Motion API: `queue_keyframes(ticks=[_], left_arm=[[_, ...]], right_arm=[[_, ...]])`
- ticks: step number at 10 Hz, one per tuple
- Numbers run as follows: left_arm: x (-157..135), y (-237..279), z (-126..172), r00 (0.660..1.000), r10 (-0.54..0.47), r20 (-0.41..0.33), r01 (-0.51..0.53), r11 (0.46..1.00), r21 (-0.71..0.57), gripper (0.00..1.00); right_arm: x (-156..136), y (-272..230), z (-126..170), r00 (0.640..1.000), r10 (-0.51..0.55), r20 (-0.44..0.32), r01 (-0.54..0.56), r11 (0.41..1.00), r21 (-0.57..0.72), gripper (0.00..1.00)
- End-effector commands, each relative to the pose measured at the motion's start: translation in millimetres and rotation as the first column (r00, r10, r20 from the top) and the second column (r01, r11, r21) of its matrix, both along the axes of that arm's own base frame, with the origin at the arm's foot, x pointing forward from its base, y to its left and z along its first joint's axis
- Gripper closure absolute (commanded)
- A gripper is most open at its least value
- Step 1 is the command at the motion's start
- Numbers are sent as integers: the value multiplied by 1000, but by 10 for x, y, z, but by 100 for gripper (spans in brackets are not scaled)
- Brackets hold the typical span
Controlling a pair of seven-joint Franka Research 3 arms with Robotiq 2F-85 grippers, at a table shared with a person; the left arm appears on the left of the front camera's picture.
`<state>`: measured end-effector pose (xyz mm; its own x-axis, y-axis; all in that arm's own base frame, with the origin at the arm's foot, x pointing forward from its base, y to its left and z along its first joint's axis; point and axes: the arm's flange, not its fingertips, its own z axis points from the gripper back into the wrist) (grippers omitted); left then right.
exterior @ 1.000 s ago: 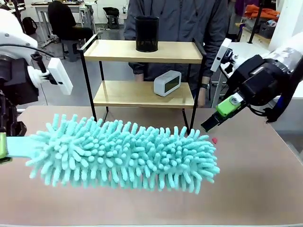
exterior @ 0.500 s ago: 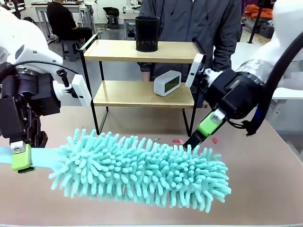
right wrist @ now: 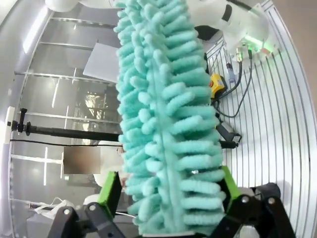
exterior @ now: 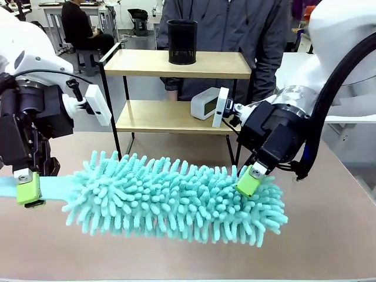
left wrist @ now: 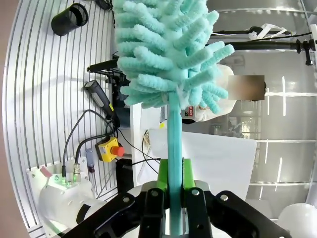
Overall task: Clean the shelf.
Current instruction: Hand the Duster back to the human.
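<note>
A fluffy turquoise duster (exterior: 176,197) lies level high above the brown table, in front of the shelf (exterior: 223,64), a black-framed rack with two wooden boards. My left gripper (exterior: 28,189) is shut on the duster's flat handle (left wrist: 174,148) at the left. My right gripper (exterior: 249,179) hangs over the duster's right tip. In the right wrist view its jaws stand open astride the fluffy head (right wrist: 168,124), with a green pad (right wrist: 110,188) on either side.
On the shelf's top board stands a black mesh cup (exterior: 182,41). A white clock (exterior: 207,103) sits on the lower board. A person in a grey jacket (exterior: 235,26) stands right behind the shelf. The table's front strip is bare.
My right gripper has swung down and left from beside the shelf onto the duster's right end. The duster and my left gripper shifted a little to the right.
</note>
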<state>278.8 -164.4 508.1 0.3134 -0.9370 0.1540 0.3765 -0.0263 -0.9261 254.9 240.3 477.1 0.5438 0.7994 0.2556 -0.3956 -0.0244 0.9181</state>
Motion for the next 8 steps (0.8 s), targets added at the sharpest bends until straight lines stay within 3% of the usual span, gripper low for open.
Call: queue_keyframes(ticks=[1,3,4,5,6,7,8], left_arm=[[5,-30,4,1000,-11,-15,10,1000,-17,88],[-2,-43,-22,1000,-15,-24,15,1000,-1,88],[-12,-42,-16,1000,-16,-22,16,1000,5,88],[-18,-40,8,1000,-18,-15,18,1000,-1,88],[-24,-40,22,1000,-19,-12,19,1000,-9,88],[-23,-38,28,1000,-23,-8,22,1000,-11,88],[-15,-34,28,1000,-20,-8,20,1000,-12,88]], right_arm=[[74,-25,64,999,14,-34,-14,1000,-21,0],[102,-76,55,998,18,-58,-17,1000,9,0],[99,-70,56,999,1,-54,-1,1000,-6,60],[98,-54,55,999,2,-50,-3,1000,-14,60],[95,-36,54,999,9,-54,-10,1000,-20,100],[93,-16,57,998,24,-63,-25,1000,-15,65],[97,-4,55,998,20,-67,-22,999,-24,100]])
